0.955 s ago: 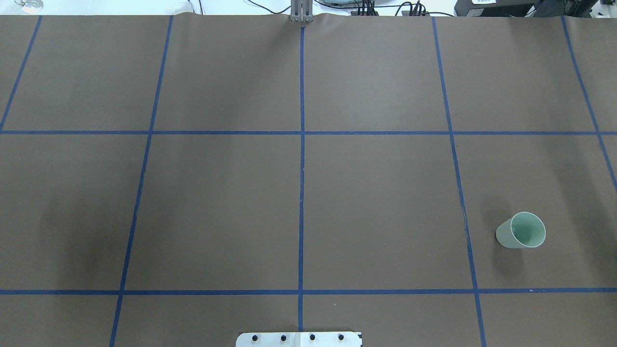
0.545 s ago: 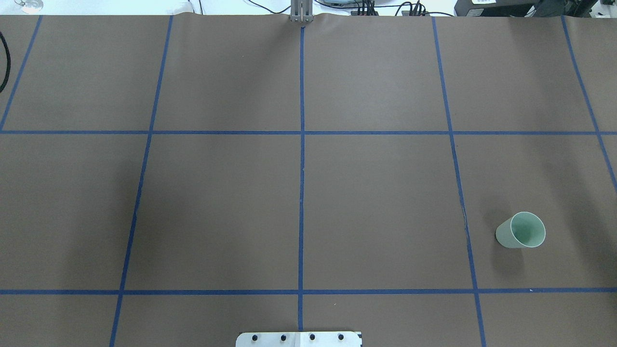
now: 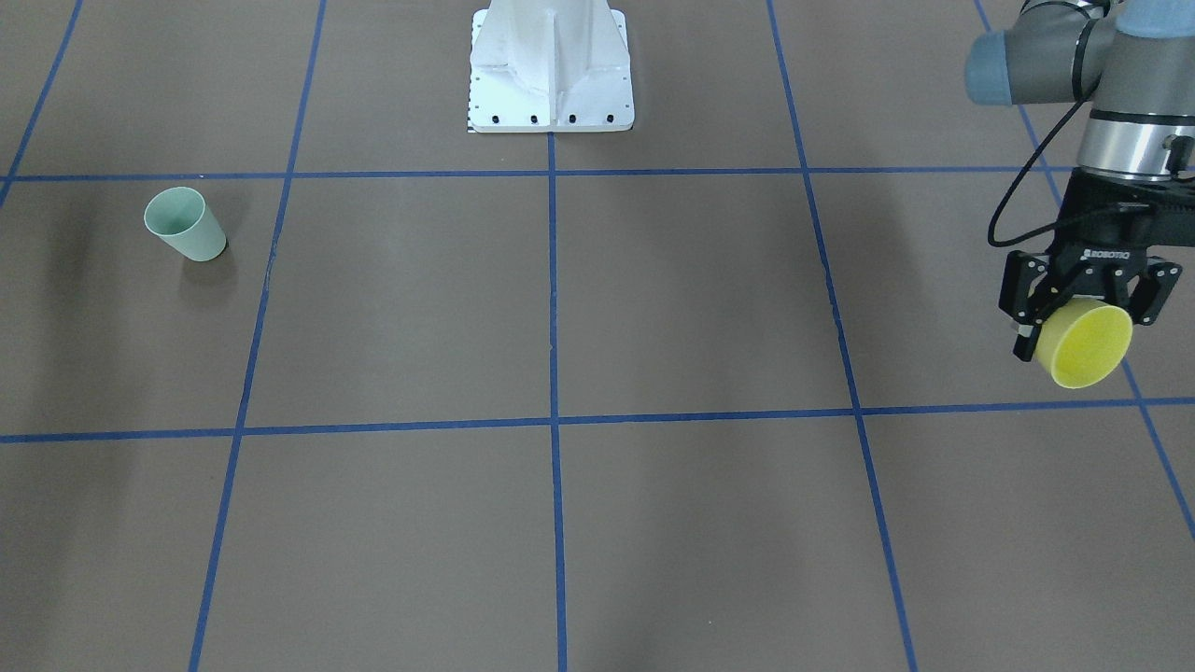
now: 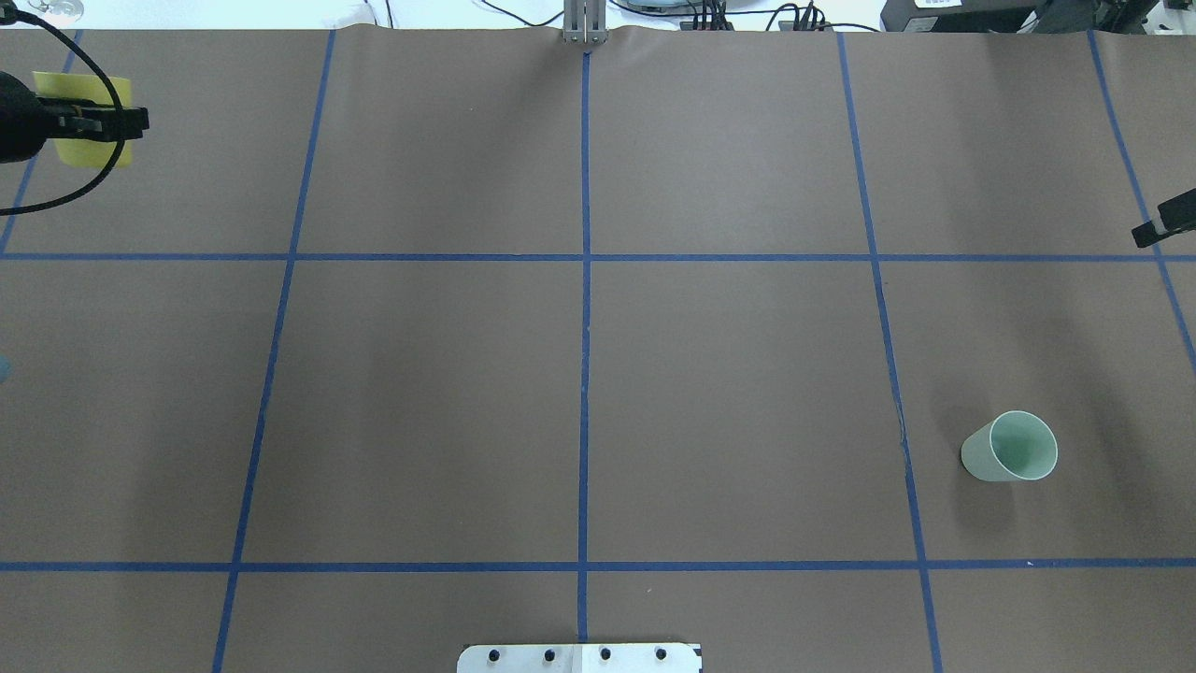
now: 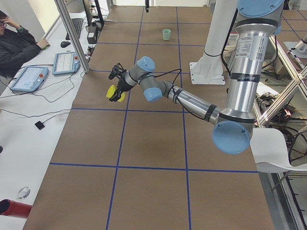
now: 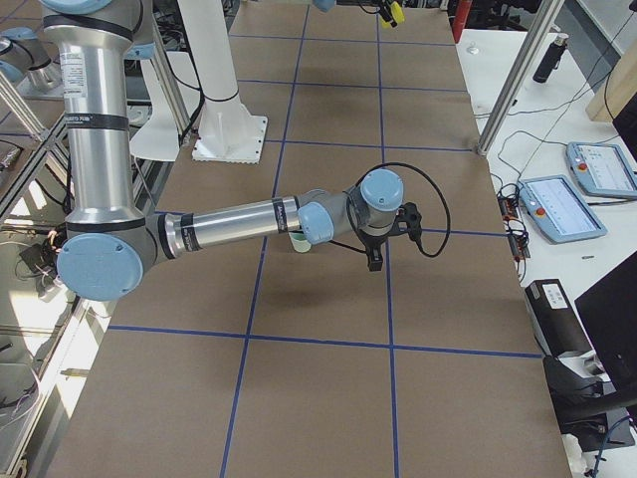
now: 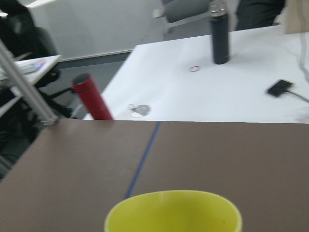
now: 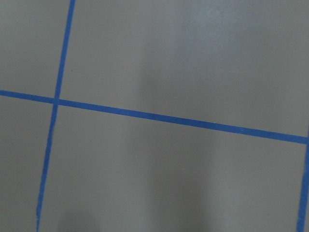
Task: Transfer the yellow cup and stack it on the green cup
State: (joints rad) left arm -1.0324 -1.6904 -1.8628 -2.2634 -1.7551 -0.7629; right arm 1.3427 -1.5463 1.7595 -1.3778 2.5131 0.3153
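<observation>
Toward the near right corner of the bench (image 4: 420, 393), an upright green cup (image 4: 1009, 449), mouth up, nothing touching it. Farther out along the right edge, the right gripper (image 4: 1161, 227), only a black tip of it inside the overhead view; cannot tell whether its jaws are released or clenched. Farthest, by the left edge toward the far left corner, the left gripper (image 3: 1083, 315), held above the bench, jaws clenched on the yellow cup (image 3: 1090, 343), tipped on its side, mouth facing the far edge.
</observation>
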